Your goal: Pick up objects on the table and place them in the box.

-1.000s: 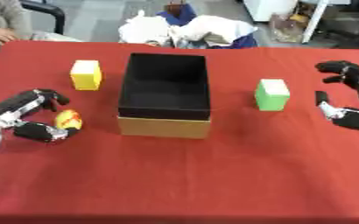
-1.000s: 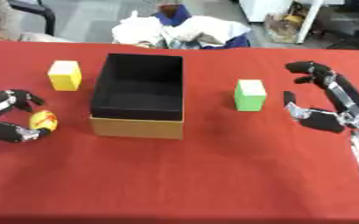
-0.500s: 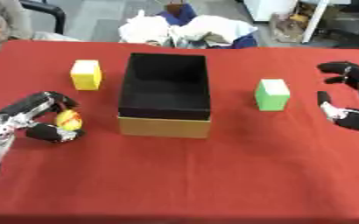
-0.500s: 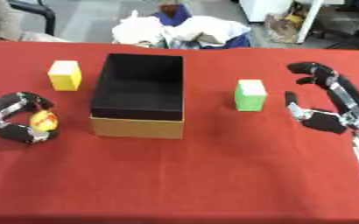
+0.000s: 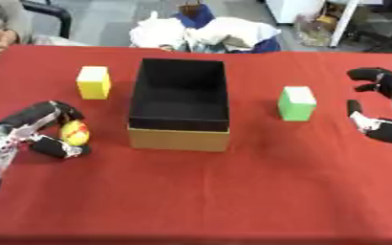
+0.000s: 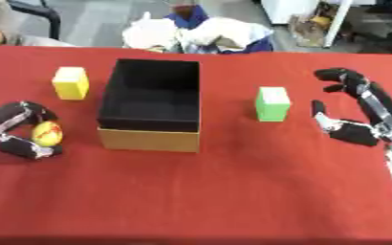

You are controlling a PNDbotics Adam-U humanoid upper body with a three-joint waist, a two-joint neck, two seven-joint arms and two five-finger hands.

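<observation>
Round and yellow with a red patch, the small toy sits on the red table at my left, a short way left of the front-left corner of the box. My left hand wraps it, fingers arched over the top and thumb tucked low beside it, curled round it. I cannot tell whether it is off the cloth or resting on it.

Biggest worry, I judge: that rounded shape. If the pinch sits off its middle, it can squirt out and roll along the table, maybe off the near edge. Next worry is the box wall, a short way to the right of my hand; carry too low and I clip the tan rim and shove the box toward the green block.

My right hand hangs at the right side, fingers spread apart, holding nothing, near the green block but not touching it. The yellow block stands to the left of the box, apart from it, and a wide swing could knock it.
</observation>
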